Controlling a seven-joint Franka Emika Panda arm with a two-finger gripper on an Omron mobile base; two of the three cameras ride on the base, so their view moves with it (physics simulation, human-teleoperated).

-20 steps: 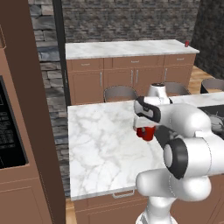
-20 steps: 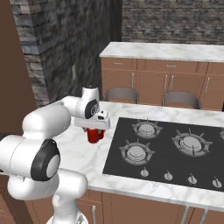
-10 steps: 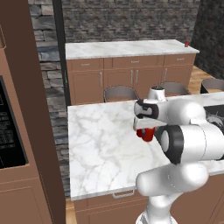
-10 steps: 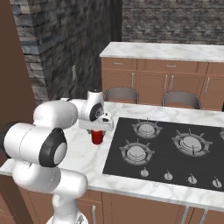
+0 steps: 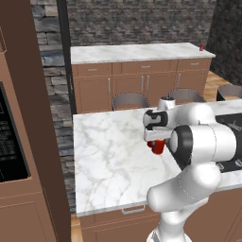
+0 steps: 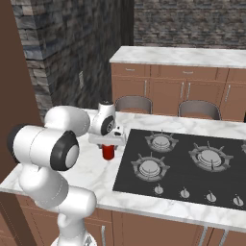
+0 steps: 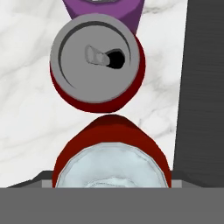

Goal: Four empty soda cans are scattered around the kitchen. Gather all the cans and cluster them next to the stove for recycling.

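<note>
The pincer [image 6: 110,144] hangs over a red cylindrical soda can [image 6: 109,152] on the white marble counter [image 5: 108,160] just left of the black glass stove [image 6: 192,168], its jaws hidden so their state is unclear, while a second red can [image 7: 97,61] and a cut-off purple can [image 7: 105,8] stand beside it

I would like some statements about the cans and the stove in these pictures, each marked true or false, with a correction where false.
1. The red can stands upright on the marble counter. True.
2. A purple can stands beside that red can. True.
3. The cans sit on the stove. False: they sit on the counter beside it.
4. The far counter holds a large pot. False: a small red can stands there.
</note>
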